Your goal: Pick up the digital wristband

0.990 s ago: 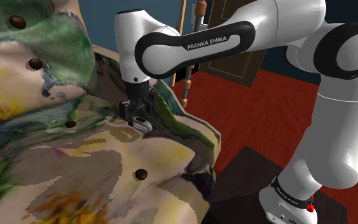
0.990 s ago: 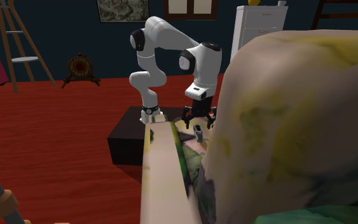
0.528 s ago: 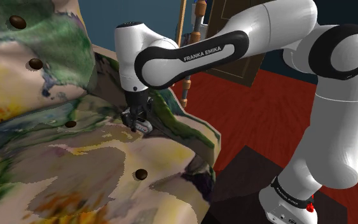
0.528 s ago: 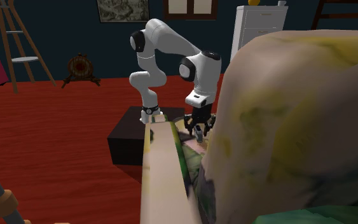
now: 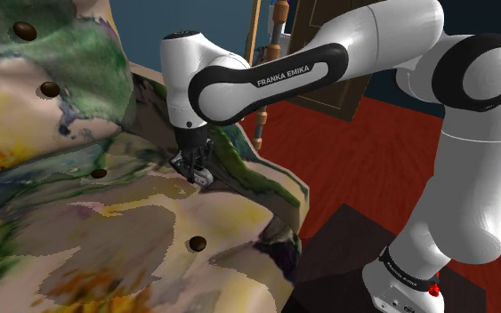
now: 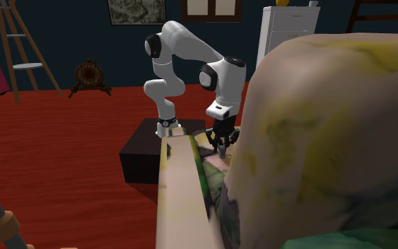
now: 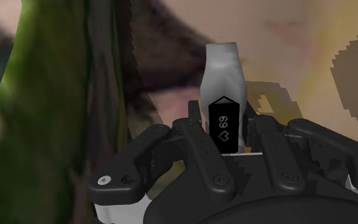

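Tool [image 7: 225,141] is clamped on the grey digital wristband [image 7: 223,76], fingers [image 7: 199,143] pressing the black display from both sides. The wristband rests on the patterned sofa seat [image 5: 133,222], beside the armrest [image 5: 248,173].

The grey wristband [image 7: 224,89], its black display reading 69, stands clasped between the fingers [image 7: 194,139].

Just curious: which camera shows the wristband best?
The wrist view: the wristband, screen reading 69, sits close up, clasped by the end effector. The shoulder view gives a small pale bit of it; the second exterior view, too small to tell.
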`<state>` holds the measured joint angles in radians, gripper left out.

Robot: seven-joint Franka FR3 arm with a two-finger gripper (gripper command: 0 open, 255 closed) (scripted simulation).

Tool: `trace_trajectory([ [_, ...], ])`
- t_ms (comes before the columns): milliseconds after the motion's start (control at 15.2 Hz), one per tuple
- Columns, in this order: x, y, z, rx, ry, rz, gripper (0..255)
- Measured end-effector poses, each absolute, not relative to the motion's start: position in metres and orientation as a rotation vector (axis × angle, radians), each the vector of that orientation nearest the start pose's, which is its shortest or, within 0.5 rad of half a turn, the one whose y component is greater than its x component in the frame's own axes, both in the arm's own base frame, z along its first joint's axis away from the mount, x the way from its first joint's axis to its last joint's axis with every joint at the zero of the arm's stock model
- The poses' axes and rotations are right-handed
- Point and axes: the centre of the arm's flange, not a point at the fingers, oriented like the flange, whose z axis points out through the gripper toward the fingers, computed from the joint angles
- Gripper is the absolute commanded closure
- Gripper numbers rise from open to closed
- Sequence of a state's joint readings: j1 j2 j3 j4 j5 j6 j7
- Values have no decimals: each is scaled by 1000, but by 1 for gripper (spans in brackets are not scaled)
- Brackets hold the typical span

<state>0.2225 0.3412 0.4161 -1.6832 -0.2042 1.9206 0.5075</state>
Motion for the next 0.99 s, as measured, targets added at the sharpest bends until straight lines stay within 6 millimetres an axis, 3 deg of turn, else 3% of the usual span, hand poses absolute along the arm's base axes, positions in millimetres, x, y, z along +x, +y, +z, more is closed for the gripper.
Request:
trace_trajectory([
  [198,537,350,416,-3210,-308,53,255],
  [990,537,350,479,-3210,-308,52,255],
])
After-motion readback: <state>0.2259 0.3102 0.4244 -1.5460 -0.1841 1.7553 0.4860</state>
